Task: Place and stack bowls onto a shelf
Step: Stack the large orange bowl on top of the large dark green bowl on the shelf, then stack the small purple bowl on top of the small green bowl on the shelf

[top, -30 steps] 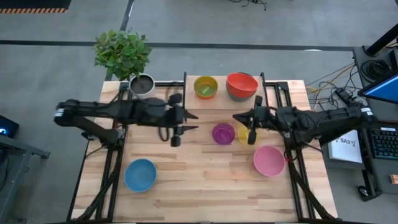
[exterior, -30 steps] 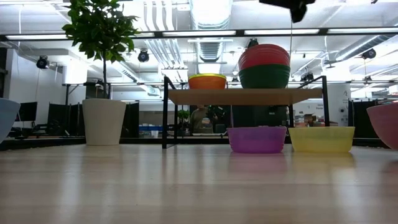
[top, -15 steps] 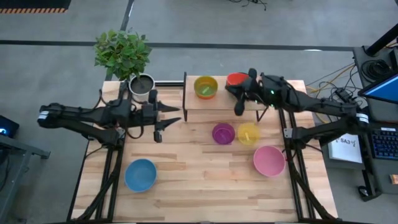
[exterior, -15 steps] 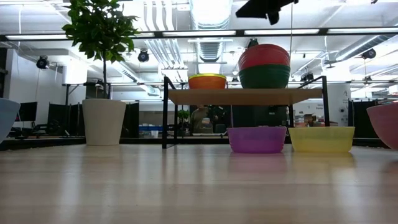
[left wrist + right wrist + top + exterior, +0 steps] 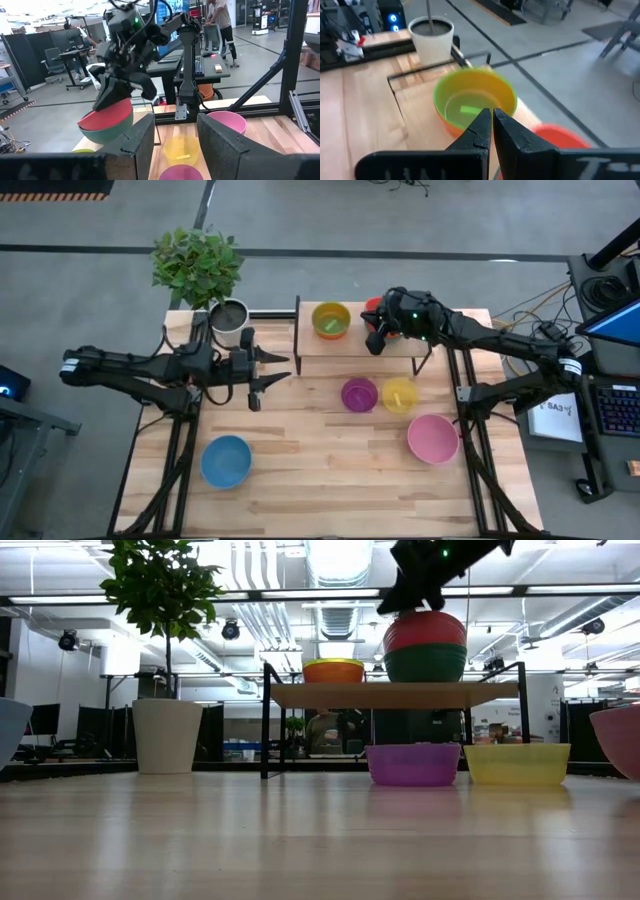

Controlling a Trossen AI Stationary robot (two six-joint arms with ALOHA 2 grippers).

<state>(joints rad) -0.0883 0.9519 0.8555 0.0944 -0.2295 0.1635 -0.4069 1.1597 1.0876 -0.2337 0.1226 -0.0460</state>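
Note:
The shelf (image 5: 345,348) stands at the table's far side. On it a green bowl sits inside an orange bowl (image 5: 331,320), and a red bowl (image 5: 425,630) sits inside a teal bowl (image 5: 425,662). The purple bowl (image 5: 359,394) and the yellow bowl (image 5: 399,395) rest on the table in front of the shelf. The pink bowl (image 5: 433,438) is at the near right and the blue bowl (image 5: 226,461) at the near left. My right gripper (image 5: 373,343) is shut, over the red bowl's left rim. My left gripper (image 5: 283,368) is open and empty, left of the shelf. My right gripper's shut fingers (image 5: 107,95) slant down onto the red bowl's rim (image 5: 95,116) on the side toward the orange bowl. I cannot tell whether they touch it. The red bowl sits upright in the teal bowl (image 5: 107,132) on the shelf.
A white plant pot (image 5: 229,316) with a leafy plant stands at the far left, beside the shelf's black legs (image 5: 265,720). Bare tabletop lies between the blue and pink bowls. People and desks show in the room beyond.
My right gripper has gone from above the yellow bowl toward the table's far edge, over the shelf, and then down to the red bowl's rim. My left gripper has drawn back toward the table's left edge and then kept still. No bowl has moved.

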